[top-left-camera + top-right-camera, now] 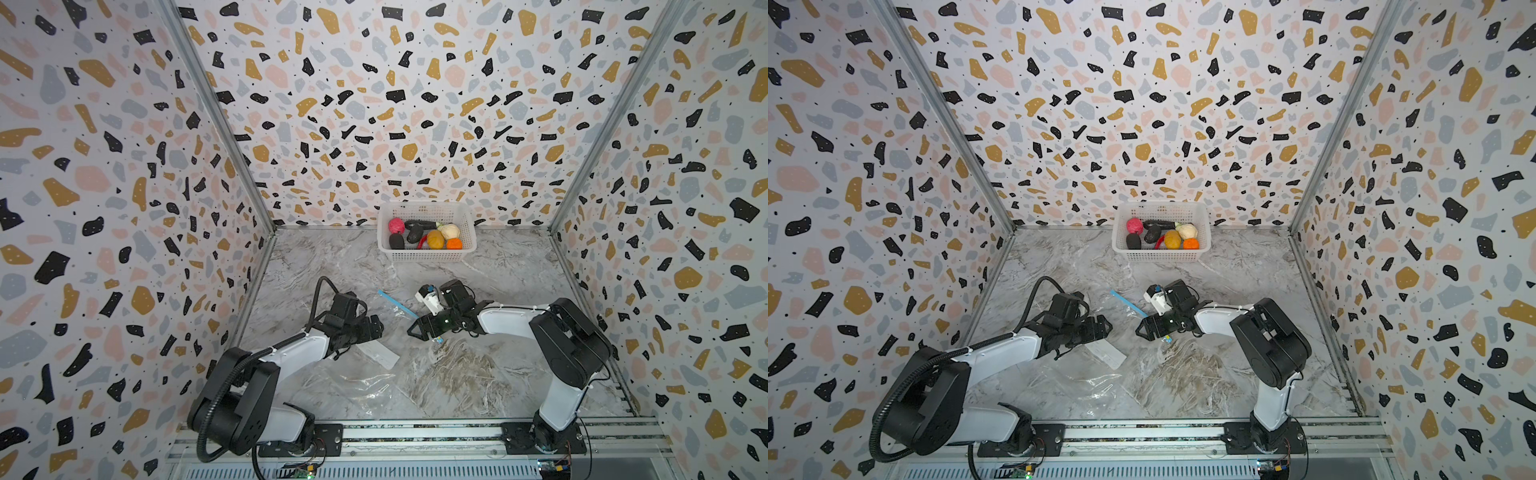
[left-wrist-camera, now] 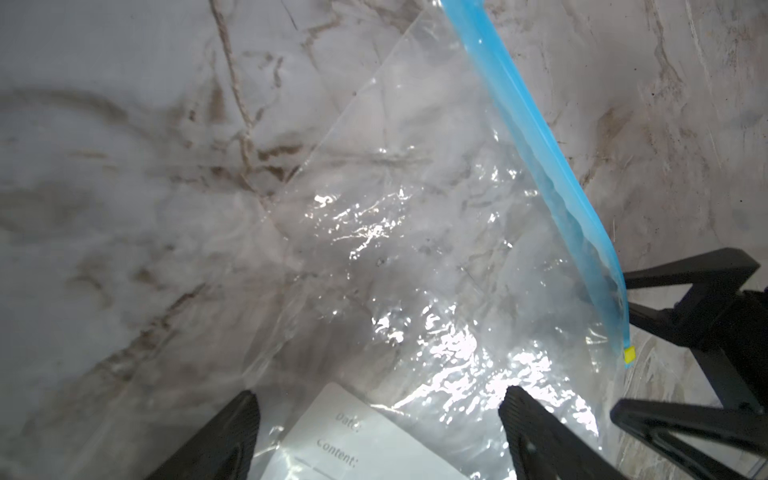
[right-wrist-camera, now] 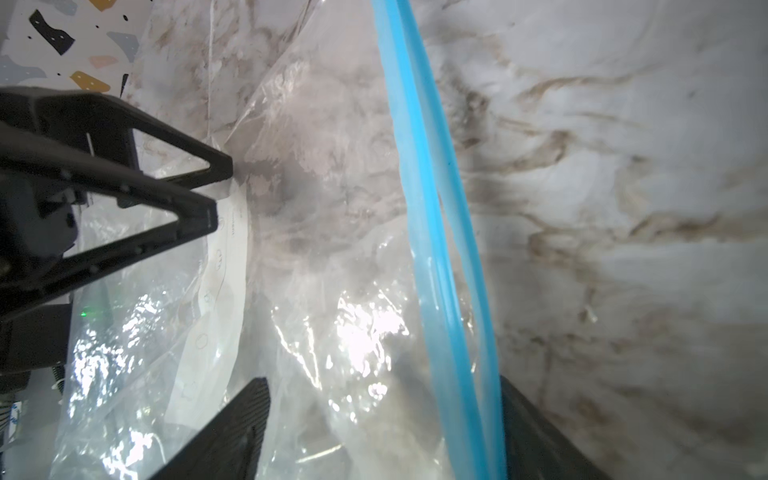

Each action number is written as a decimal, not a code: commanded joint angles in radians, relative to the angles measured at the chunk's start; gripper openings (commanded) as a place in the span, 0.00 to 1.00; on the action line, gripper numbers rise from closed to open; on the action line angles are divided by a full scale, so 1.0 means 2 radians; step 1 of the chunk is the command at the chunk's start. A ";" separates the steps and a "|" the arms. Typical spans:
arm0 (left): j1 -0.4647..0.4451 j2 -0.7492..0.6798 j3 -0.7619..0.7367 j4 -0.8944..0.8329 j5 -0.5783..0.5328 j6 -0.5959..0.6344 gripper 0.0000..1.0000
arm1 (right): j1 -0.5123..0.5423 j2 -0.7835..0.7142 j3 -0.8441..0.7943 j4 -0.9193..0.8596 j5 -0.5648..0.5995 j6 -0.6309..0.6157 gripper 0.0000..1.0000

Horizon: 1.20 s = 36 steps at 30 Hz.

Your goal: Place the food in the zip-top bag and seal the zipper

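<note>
Now the white label (image 2: 374,444) on the zip-top bag (image 2: 395,249) is seen: "Date:" is printed there, and "Content:" is read just beside it.

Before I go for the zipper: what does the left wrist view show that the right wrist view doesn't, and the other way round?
Only the left wrist view: the yellow end tab, the white label face-on with "Date:" and "Content:" readable, and the right gripper open near that tab. Only the right wrist view: the left gripper open by the label, a patch of terrazzo wall, and the zipper seeming split into two tracks. Both: the clear zip-top bag, its zipper, the marble table.
</note>
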 commanded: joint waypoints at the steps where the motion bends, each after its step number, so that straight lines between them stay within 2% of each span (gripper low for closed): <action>1: 0.004 -0.007 -0.002 0.003 -0.013 0.006 0.94 | 0.011 -0.018 -0.018 -0.002 0.002 0.027 0.84; 10: 0.005 -0.032 0.007 -0.020 -0.030 0.018 0.94 | 0.020 -0.051 -0.030 -0.010 0.022 0.039 0.83; 14: 0.006 -0.046 0.027 -0.017 -0.041 0.020 0.94 | -0.004 -0.101 -0.025 -0.035 0.054 0.041 0.83; 18: 0.006 -0.029 0.073 0.044 -0.076 0.003 0.93 | -0.043 -0.139 -0.015 -0.037 0.092 0.061 0.84; 22: 0.008 0.031 0.147 0.133 -0.102 -0.028 0.93 | -0.111 -0.146 0.017 -0.051 0.137 0.075 0.86; 25: 0.016 0.105 0.248 0.111 -0.104 -0.020 0.93 | -0.156 -0.126 0.061 -0.060 0.160 0.075 0.86; 29: 0.024 0.180 0.346 0.108 -0.100 -0.020 0.92 | -0.193 -0.078 0.135 -0.064 0.180 0.066 0.89; 36: 0.039 0.318 0.520 0.057 -0.095 -0.013 0.93 | -0.230 0.058 0.288 -0.100 0.180 0.072 0.93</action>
